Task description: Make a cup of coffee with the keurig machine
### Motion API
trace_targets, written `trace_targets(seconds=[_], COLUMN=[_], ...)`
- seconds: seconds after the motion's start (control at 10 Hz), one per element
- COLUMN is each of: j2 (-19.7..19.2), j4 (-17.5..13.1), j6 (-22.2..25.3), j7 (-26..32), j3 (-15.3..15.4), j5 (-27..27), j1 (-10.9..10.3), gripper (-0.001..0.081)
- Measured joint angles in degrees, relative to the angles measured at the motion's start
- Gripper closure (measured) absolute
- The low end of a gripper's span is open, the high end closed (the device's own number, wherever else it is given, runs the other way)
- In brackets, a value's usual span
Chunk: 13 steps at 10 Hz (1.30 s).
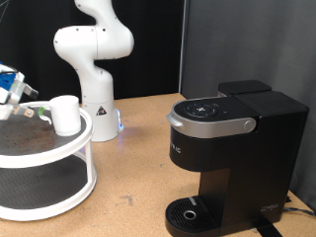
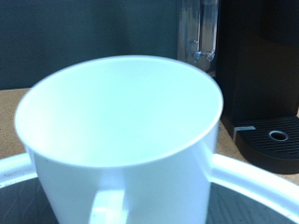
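Hand: my hand (image 1: pixel 28 107) is at the exterior view's left edge, just beside the cup's rim; I cannot tell whether its fingers are apart or together.
Cup: small plain white cylindrical mug (image 1: pixel 66 115) (image 2: pixel 121 140), upright on the top tier of a round white two-tier stand (image 1: pixel 49 163); the wrist view shows it empty, handle facing the camera.
Coffee maker: large black boxy keurig machine (image 1: pixel 232 158) (image 2: pixel 257 75) with silver-grey lid handle, lid down, on the wooden desk (image 1: pixel 128 158), well apart from the cup.

My arm (image 1: pixel 92 54): glossy white rounded links, bulbous joints, conical base w/ small dark warning mark, blue glow beside base
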State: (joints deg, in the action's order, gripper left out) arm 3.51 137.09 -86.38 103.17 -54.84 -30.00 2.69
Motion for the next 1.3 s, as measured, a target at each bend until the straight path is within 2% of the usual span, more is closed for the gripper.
trace_targets(seconds=[0.4, 0.7, 0.8, 0.9, 1.0, 1.1, 1.2, 1.3], j2=[-0.5, -0.4, -0.4, -0.4, -0.4, -0.4, -0.4, -0.4], j4=[3.7, 4.6, 4.6, 4.6, 4.6, 4.6, 4.6, 4.6], j6=[-1.9, -1.9, -1.9, -1.9, -1.8, -1.8, -1.7, -1.6], j7=[1.4, 1.8, 1.8, 1.8, 1.8, 1.8, 1.8, 1.8], j3=[1.1, 1.3, 1.5, 1.5, 1.6, 1.6, 1.6, 1.6], j5=[-0.9, -1.9, -2.1, -2.2, -2.2, -2.3, -2.3, -2.4], j1=[-0.1, -0.1, -0.1, -0.1, -0.1, -0.1, -0.1, -0.1], gripper=[0.0003, 0.0003, 0.0104, 0.0104, 0.0239, 0.0423, 0.0423, 0.0559])
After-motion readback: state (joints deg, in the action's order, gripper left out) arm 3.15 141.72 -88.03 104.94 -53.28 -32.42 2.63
